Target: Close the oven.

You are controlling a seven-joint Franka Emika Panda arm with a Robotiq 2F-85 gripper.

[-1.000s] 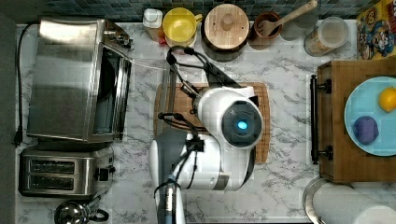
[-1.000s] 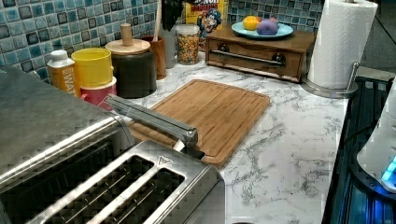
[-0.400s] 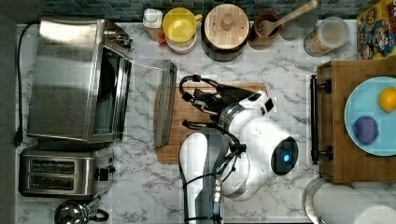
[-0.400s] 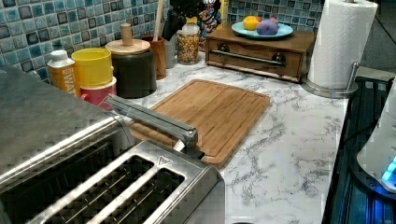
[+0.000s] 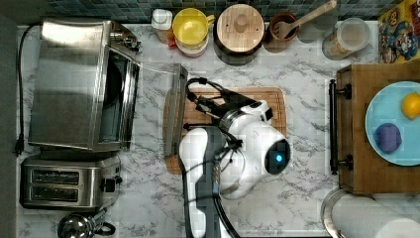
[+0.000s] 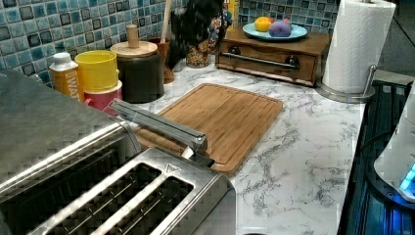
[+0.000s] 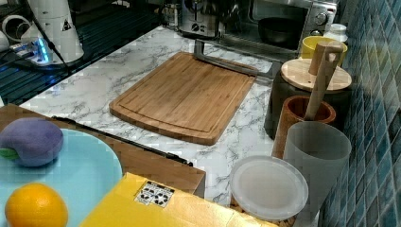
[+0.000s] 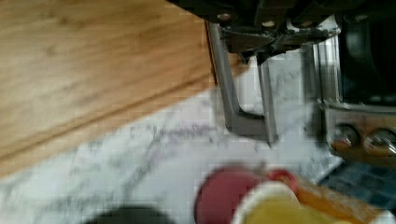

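The oven (image 5: 69, 84) stands at the top view's left with its glass door (image 5: 153, 106) dropped flat and the dark inside showing. Its metal bar handle (image 5: 176, 111) lies over the left edge of the cutting board (image 5: 233, 101). My gripper (image 5: 194, 101) hangs just right of that handle in the top view, above the board. The wrist view has the gripper (image 8: 252, 51) well above the handle (image 8: 243, 93). Seen from the left view, the gripper (image 6: 195, 24) is a dark blur well above the board, behind the handle (image 6: 156, 125). In the right view the oven (image 7: 283, 19) stands open.
A two-slot toaster (image 5: 67, 181) sits beside the oven. Along the tiled wall stand a bottle (image 5: 161, 22), yellow cup (image 5: 190, 27), wooden-lidded canister (image 5: 240, 25), utensil pot (image 5: 282, 27) and jar (image 5: 346, 37). A wooden box (image 5: 351, 129) with a blue plate and a paper-towel roll (image 5: 366, 218) are at the top view's right.
The arm has swung over the cutting board, its wrist turning, and the gripper now sits well above the door handle. The dark gripper shape has dropped into the left view. The door has not moved.
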